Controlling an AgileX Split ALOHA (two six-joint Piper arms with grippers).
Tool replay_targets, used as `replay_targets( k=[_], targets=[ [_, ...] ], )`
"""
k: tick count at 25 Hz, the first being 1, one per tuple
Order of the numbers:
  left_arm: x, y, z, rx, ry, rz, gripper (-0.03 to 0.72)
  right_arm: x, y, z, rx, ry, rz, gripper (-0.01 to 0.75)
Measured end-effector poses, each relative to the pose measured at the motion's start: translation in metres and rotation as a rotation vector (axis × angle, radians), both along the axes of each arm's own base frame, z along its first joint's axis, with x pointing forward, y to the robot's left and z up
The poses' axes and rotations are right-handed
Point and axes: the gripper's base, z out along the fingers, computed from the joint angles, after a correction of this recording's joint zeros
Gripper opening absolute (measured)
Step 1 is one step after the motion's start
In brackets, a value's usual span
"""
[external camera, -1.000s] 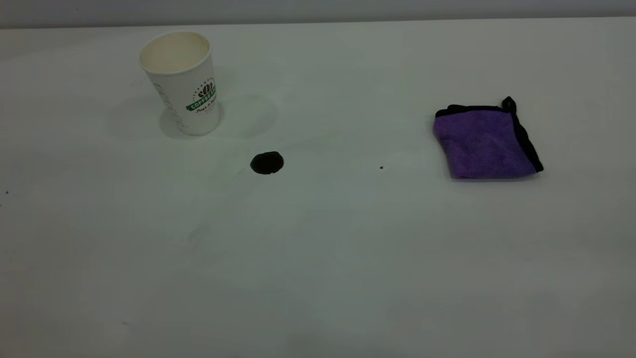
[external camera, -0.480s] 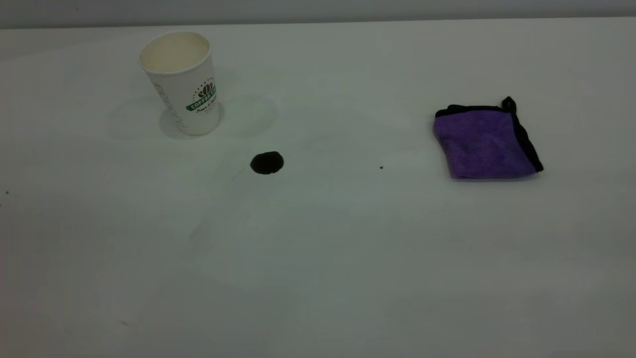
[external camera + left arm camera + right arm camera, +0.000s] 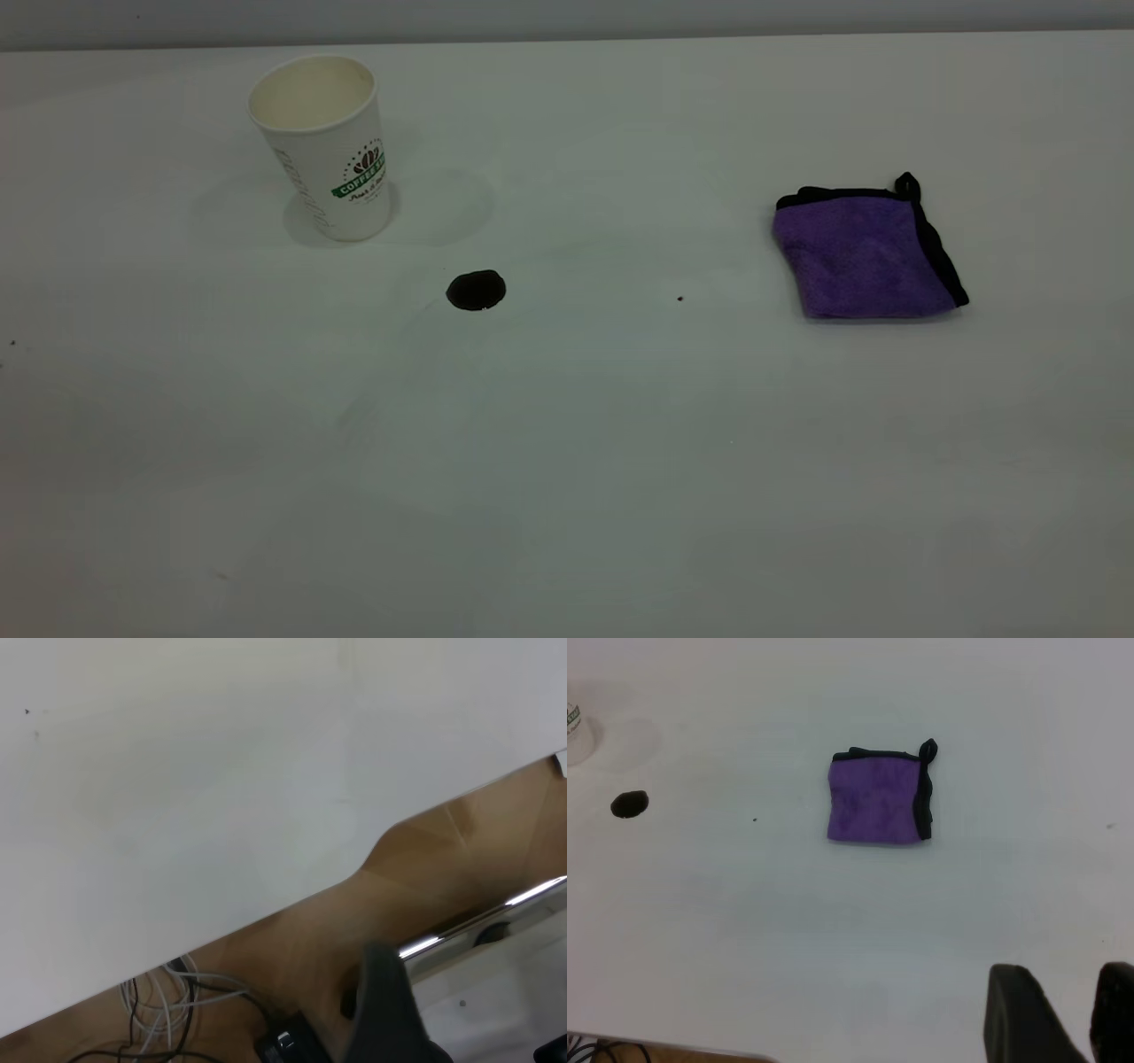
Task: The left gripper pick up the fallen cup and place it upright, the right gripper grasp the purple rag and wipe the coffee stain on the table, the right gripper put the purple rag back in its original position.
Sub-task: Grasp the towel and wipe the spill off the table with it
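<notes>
The cup [image 3: 323, 146] stands upright at the far left of the table [image 3: 567, 461], mouth up, logo facing front. The coffee stain [image 3: 476, 291] lies in front of it, to the right. The purple rag [image 3: 864, 252] lies folded flat at the right. Neither gripper shows in the exterior view. My right gripper [image 3: 1067, 979] hovers over bare table well short of the rag [image 3: 877, 797], its fingers a little apart and empty; that view also shows the stain [image 3: 629, 804] and the cup's base [image 3: 576, 735]. My left gripper [image 3: 469, 1010] is open and empty over the table's edge [image 3: 266, 912].
A tiny dark speck [image 3: 679, 299] lies between the stain and the rag. Beyond the table's edge the left wrist view shows a brown floor [image 3: 425, 859], loose cables [image 3: 168, 1001] and a metal rail [image 3: 478, 917].
The cup, stain and rag have not moved. Only faint shadows shift across the tabletop.
</notes>
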Motion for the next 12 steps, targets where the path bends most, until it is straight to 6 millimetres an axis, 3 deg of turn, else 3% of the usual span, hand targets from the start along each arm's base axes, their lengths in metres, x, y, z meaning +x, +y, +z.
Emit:
replay_targets(
  k=[6, 12],
  targets=[
    [-0.006, 0.007, 0.002, -0.019, -0.056, 0.180, 0.554, 0.000, 0.000, 0.000, 0.000, 0.000, 0.000, 0.239],
    [-0.038, 0.012, 0.005, -0.055, -0.291, 0.331, 0.554, 0.000, 0.000, 0.000, 0.000, 0.000, 0.000, 0.239]
  ],
)
